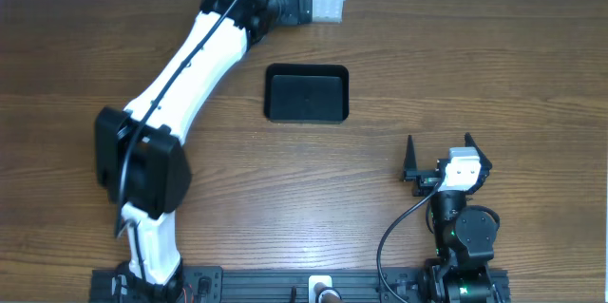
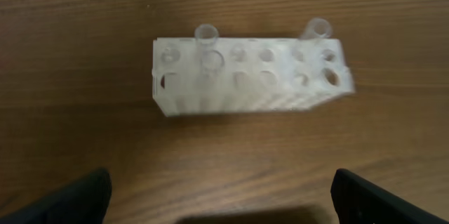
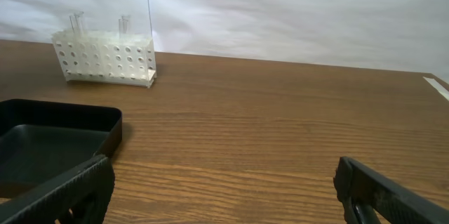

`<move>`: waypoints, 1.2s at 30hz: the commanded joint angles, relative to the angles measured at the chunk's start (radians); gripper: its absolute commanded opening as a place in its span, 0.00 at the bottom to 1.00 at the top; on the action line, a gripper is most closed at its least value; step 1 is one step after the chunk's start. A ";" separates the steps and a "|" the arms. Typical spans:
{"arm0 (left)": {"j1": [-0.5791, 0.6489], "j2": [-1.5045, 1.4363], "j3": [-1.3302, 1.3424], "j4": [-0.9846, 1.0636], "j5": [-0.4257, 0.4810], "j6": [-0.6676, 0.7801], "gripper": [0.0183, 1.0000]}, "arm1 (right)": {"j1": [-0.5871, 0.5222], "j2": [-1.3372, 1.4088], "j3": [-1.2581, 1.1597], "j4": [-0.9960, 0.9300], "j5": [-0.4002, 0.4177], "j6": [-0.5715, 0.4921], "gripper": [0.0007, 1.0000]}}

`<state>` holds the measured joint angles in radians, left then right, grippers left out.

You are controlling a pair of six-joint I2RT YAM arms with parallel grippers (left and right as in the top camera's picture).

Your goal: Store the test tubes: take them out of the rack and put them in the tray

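In the top view, the left arm reaches from the near left corner to the far edge of the wooden worktop (image 1: 494, 56). There the left gripper (image 1: 302, 3) hides the left part of the white rack (image 1: 329, 1). The black tray (image 1: 307, 93) lies in the middle of the worktop, nearer than the rack and apart from it. The right gripper (image 1: 440, 151) is at the near right, well apart from the tray, with its two fingers spread.

In the left wrist view, the left gripper (image 2: 224, 210) is spread wide above the worktop, holding nothing. The rack (image 2: 245, 90) is in front of it. Clear test tubes (image 2: 206, 36) stand upright in the holes; I can tell at least two, one toward each end.

In the right wrist view, the right gripper (image 3: 224, 203) is spread open and holds nothing. The tray (image 3: 105, 129) is near on the left. The rack (image 3: 105, 59), with test tubes (image 3: 125, 23) standing up from it, is at the far left.
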<state>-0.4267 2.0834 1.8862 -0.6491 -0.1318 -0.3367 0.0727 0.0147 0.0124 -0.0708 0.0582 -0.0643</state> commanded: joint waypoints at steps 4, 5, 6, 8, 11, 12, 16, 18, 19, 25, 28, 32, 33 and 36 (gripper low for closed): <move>0.020 0.163 0.216 -0.033 -0.012 0.045 0.99 | 0.000 -0.010 -0.007 -0.002 -0.009 -0.004 0.99; 0.020 0.180 0.239 -0.034 -0.012 0.045 0.99 | 0.000 -0.010 -0.007 -0.002 -0.009 -0.004 0.99; 0.021 0.193 0.256 -0.034 -0.012 0.045 0.99 | 0.000 -0.010 -0.007 -0.002 -0.009 -0.004 0.99; 0.021 0.213 0.274 -0.032 -0.012 0.045 0.99 | 0.000 -0.010 -0.007 -0.002 -0.009 -0.004 0.99; 0.021 0.230 0.274 -0.017 -0.012 0.045 0.98 | 0.000 -0.010 -0.007 -0.002 -0.009 -0.004 0.99; 0.021 0.235 0.274 -0.013 -0.012 0.045 0.98 | 0.000 -0.010 -0.007 -0.002 -0.009 -0.004 0.99; 0.022 0.251 0.275 0.004 -0.012 0.060 0.98 | 0.000 -0.010 -0.007 -0.002 -0.009 -0.004 0.99; 0.022 0.257 0.275 0.012 -0.018 0.076 0.96 | 0.000 -0.010 -0.007 -0.002 -0.009 -0.004 0.99; 0.023 0.258 0.275 0.014 -0.021 0.076 0.96 | 0.000 -0.010 -0.007 -0.002 -0.009 -0.004 0.99; 0.039 0.261 0.275 0.035 -0.023 0.091 0.96 | 0.000 -0.010 -0.007 -0.002 -0.009 -0.004 0.99; 0.044 0.261 0.275 0.052 -0.023 0.091 0.96 | 0.000 -0.010 -0.007 -0.002 -0.009 -0.004 0.99; 0.045 0.272 0.275 0.088 -0.018 0.091 0.95 | 0.000 -0.010 -0.007 -0.002 -0.009 -0.004 0.99; 0.045 0.274 0.275 0.096 -0.015 0.091 0.95 | 0.000 -0.010 -0.007 -0.002 -0.009 -0.004 0.99; 0.045 0.283 0.275 0.104 -0.015 0.091 0.95 | 0.000 -0.010 -0.007 -0.002 -0.009 -0.004 0.99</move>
<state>-0.3847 2.3344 2.1376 -0.5526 -0.1398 -0.2619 0.0727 0.0147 0.0124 -0.0708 0.0578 -0.0639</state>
